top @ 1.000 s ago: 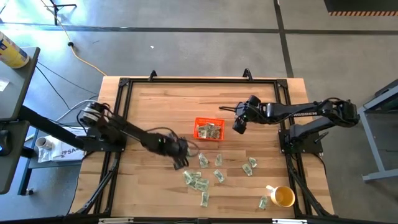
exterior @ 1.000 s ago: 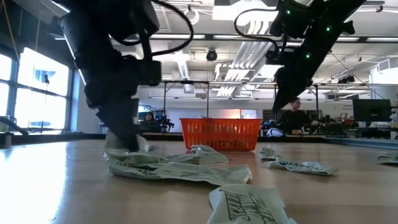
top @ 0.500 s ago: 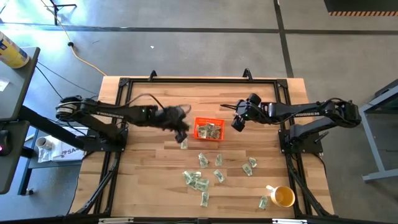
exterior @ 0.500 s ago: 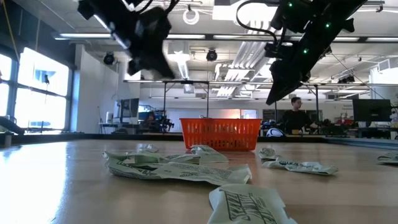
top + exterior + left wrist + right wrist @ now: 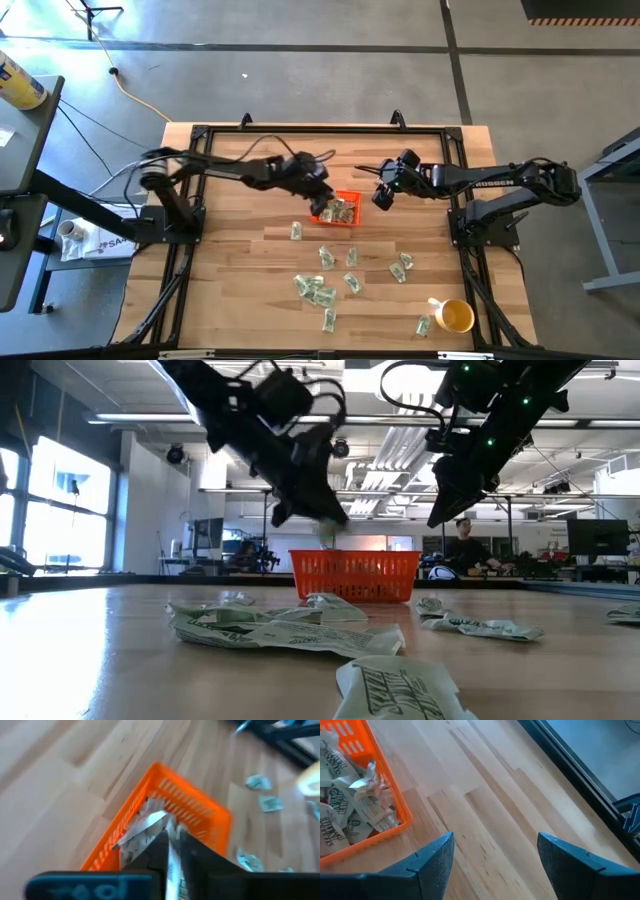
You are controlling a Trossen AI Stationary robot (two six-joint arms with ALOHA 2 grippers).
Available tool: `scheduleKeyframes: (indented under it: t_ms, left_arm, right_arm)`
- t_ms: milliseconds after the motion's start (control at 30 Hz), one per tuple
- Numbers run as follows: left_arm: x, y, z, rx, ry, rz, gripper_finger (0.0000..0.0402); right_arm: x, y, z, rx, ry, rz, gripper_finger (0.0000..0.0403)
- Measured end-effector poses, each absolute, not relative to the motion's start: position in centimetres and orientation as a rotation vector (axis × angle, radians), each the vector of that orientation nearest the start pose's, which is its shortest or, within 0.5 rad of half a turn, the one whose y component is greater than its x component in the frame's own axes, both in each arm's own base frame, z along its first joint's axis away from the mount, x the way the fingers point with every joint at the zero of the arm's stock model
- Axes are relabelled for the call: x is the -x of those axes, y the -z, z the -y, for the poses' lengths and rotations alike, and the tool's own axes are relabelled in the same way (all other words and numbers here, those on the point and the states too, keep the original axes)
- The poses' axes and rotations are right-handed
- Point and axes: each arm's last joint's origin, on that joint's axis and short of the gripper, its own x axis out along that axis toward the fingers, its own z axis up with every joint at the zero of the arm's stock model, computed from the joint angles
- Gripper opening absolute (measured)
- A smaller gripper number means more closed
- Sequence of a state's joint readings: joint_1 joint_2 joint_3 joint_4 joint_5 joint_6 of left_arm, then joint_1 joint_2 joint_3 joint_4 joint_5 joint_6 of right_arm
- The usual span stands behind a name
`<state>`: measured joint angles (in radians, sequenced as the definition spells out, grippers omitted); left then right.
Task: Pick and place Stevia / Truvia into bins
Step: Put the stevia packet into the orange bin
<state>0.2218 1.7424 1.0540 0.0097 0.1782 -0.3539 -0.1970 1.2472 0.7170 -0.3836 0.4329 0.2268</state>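
Note:
The orange bin [image 5: 338, 208] stands at mid table and holds several green and white packets [image 5: 340, 815]. My left gripper [image 5: 322, 203] hangs over the bin's left part, opening to let go of one packet [image 5: 327, 532] that sits above the bin's rim [image 5: 355, 556]. In the left wrist view the bin [image 5: 190, 805] lies just below the left gripper [image 5: 173, 840]. My right gripper [image 5: 383, 198] hovers open to the right of the bin, touching nothing. Several more packets [image 5: 318, 291] lie flat on the table nearer the near edge, and one packet [image 5: 296, 231] lies off the bin's near left corner. My left gripper is letting go of the packet [image 5: 173, 859] between its two fingers [image 5: 159, 851], coming from above and slanting down toward the bin. The packet is lifted clear of the table and sticks out below the fingertips [image 5: 318, 518], over the bin's inside.
A yellow mug [image 5: 455, 316] stands near the table's near right corner with a packet [image 5: 423, 325] beside it. Scattered packets [image 5: 400, 268] lie right of centre. A black frame [image 5: 200, 135] runs round the table's edge. Bare wood lies along the far side and left.
My left gripper has risen from the packets near the table's middle left, then swung toward the far edge and right until it hangs over the bin, carrying a packet. One packet now lies off the bin's near left corner, where my left arm hid the table a second ago.

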Motion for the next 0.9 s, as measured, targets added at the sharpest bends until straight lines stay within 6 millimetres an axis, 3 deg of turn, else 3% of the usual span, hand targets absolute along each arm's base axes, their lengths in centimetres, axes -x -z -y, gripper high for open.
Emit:
scheduleKeyframes:
  t_ms: [133, 333, 433, 567, 767, 900]
  left_arm:
    - [-36.8, -18.5, -7.8, 0.569, -0.21, -0.751, 0.014]
    - [-35.2, -21.2, -6.3, 0.573, -0.332, -0.975, 0.0209]
    - [-33.5, -22.0, -4.5, 0.555, -0.447, -1.063, 0.022]
    - [-32.3, -20.6, -2.3, 0.691, -0.546, -1.164, 0.0222]
    - [-32.4, -18.5, 0.3, 0.883, -0.684, -1.107, 0.0222]
    - [-32.8, -16.9, 1.2, 0.89, -0.77, -1.113, 0.0223]
  right_arm:
    - [-22.8, -20.7, 5.8, -0.095, 0.684, -0.854, 0.0277]
    - [-22.6, -20.6, 5.7, -0.088, 0.678, -0.879, 0.0277]
    - [-22.6, -20.6, 5.7, -0.071, 0.671, -0.884, 0.0277]
    - [-22.6, -20.6, 6.0, -0.077, 0.679, -0.881, 0.0277]
    - [-22.0, -20.6, 8.0, -0.151, 0.753, -0.873, 0.0277]
    - [-21.6, -20.6, 9.1, -0.159, 0.787, -0.876, 0.0277]
